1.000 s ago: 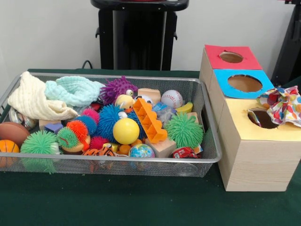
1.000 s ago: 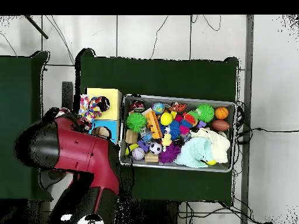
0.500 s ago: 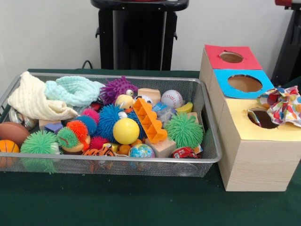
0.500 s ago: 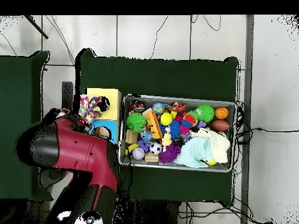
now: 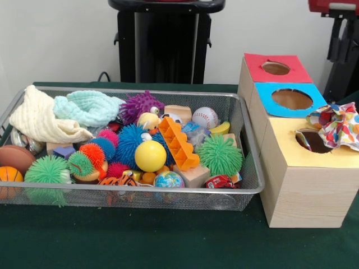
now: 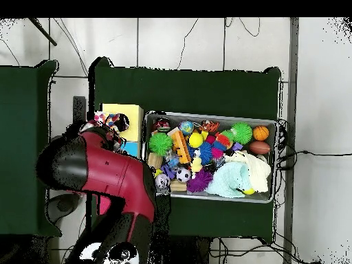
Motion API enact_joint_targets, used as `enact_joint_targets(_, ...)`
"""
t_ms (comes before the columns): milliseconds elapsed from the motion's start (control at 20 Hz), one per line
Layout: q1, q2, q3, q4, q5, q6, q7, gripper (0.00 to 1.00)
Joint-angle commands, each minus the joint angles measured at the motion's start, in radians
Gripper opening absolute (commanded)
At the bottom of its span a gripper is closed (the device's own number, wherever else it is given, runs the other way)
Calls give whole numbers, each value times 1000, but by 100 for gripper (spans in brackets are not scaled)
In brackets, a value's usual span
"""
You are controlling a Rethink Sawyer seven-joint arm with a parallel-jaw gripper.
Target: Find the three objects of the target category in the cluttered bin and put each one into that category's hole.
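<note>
One white polka-dot cloth (image 5: 336, 124) lies crumpled on the pale wooden box's yellow top, at the right rim of the yellow-surround hole (image 5: 311, 141). In the overhead view a corner of the cloth (image 6: 103, 120) shows beside the red arm (image 6: 103, 172), which covers most of the boxes. No other polka-dot cloth shows in the wire mesh bin (image 5: 247, 185), which also shows in the overhead view (image 6: 206, 115). My gripper (image 5: 339, 33) shows only as dark parts under the red arm end at the top right, above and behind the boxes. I cannot tell its state.
The blue-surround hole (image 5: 291, 99) and the red-surround hole (image 5: 275, 68) lie behind the yellow one. The bin holds a cream cloth (image 5: 39, 120), a mint knit cloth (image 5: 90, 106), spiky balls, a yellow ball (image 5: 150, 156), an orange block (image 5: 178, 143) and a baseball (image 5: 205, 117).
The arm has swung over the boxes toward the bin in the overhead view. Its red end has come into the front view at the top right. The cloth has not moved.
</note>
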Motion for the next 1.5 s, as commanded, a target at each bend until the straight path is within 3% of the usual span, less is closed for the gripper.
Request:
enact_joint_targets(50, -31, 45, 58, 98, -30, -31, 178, 0)
enact_joint_targets(450, -6, 56, 74, 132, 9, -71, 244, 0)
enact_joint_targets(1300, 72, 103, -6, 81, 23, -8, 318, 0)
enact_joint_targets(1500, 24, 134, 39, 78, 36, -82, 278, 0)
